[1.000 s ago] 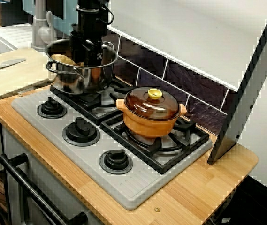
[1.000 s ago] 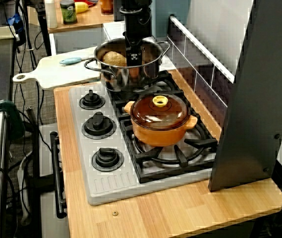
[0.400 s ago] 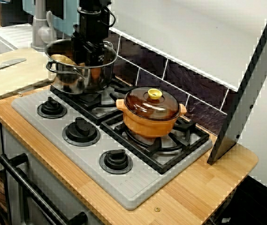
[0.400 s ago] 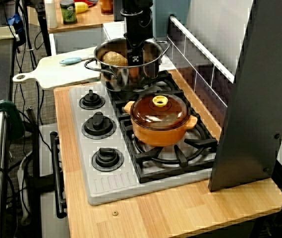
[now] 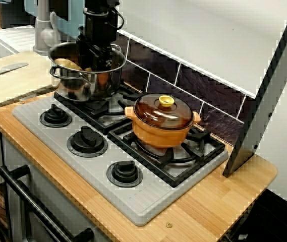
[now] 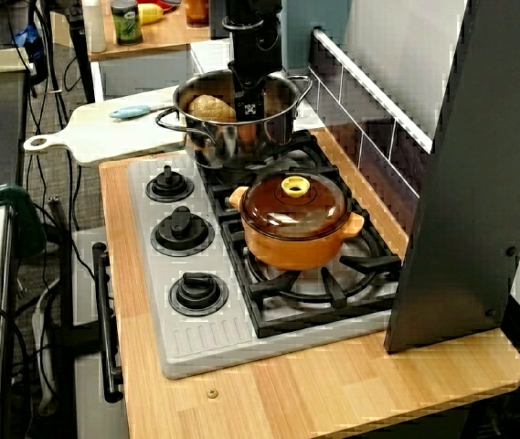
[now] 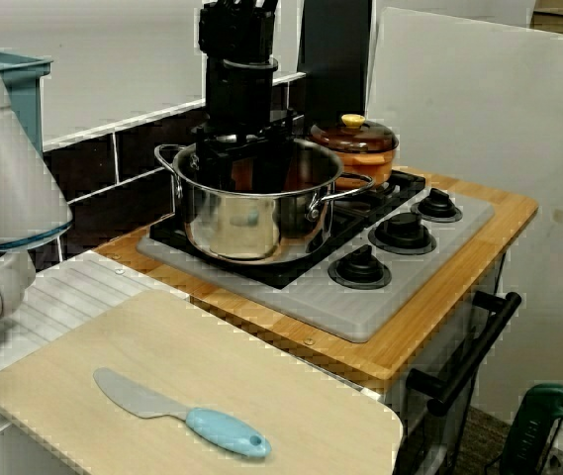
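Found the lump [image 6: 209,107], tan and rounded, lying inside the pot [image 6: 232,142], against its wall on the side toward the board [image 7: 261,366]. Saw the end effector [image 6: 249,106] lowered straight down into that pot, just beside the lump; could not tell whether touching it. Could not make out the fingertips below the rim, so could not tell whether spread, pressed together or pinching anything. Noted the pot standing on the burner at the board end of the hob [image 5: 143,201], next to the tiled wall.

Judged the work best done slowly: held vertical and away from the steel wall and rim, so as not to nudge the pot on its grate. Judged it wise to centre over the lump before any squeeze, since a rounded thing looked likely to roll aside.

Marked the casserole [image 5: 161,128], orange and lidded, on the neighbouring burner, apart from the pot. Noted three knobs [image 5: 87,141] along the hob's front, the worktop [image 5: 219,201] beneath, and a knife [image 7: 177,414] on the board.
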Robot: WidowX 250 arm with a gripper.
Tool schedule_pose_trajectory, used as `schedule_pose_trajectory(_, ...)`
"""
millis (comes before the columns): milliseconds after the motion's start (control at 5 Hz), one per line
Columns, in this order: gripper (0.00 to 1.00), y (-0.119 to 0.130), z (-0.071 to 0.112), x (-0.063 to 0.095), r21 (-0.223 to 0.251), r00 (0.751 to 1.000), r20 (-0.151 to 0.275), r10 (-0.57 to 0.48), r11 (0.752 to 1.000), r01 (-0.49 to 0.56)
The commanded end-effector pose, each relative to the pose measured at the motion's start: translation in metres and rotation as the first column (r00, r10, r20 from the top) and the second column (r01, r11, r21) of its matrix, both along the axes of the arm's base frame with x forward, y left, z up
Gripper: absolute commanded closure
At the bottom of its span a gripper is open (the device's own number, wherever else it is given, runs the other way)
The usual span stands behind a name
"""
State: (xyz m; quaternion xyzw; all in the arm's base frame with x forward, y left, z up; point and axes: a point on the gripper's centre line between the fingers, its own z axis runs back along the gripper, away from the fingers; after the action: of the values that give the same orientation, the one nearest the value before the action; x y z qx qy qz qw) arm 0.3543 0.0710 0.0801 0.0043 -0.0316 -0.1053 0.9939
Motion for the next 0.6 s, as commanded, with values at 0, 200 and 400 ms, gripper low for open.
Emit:
schedule_pose_trajectory(0,0.00,-0.0003,0.0258,-0.0022,0.014,0.998,0.023,0.060,0.998,-0.060)
schedule_pose_trajectory(200,0.00,-0.0014,0.0262,-0.0050,0.010,0.998,0.006,0.061,0.998,-0.061)
schedule_pose_trajectory(400,0.00,-0.0013,0.0258,-0.0063,0.010,0.996,-0.011,0.090,0.996,-0.090)
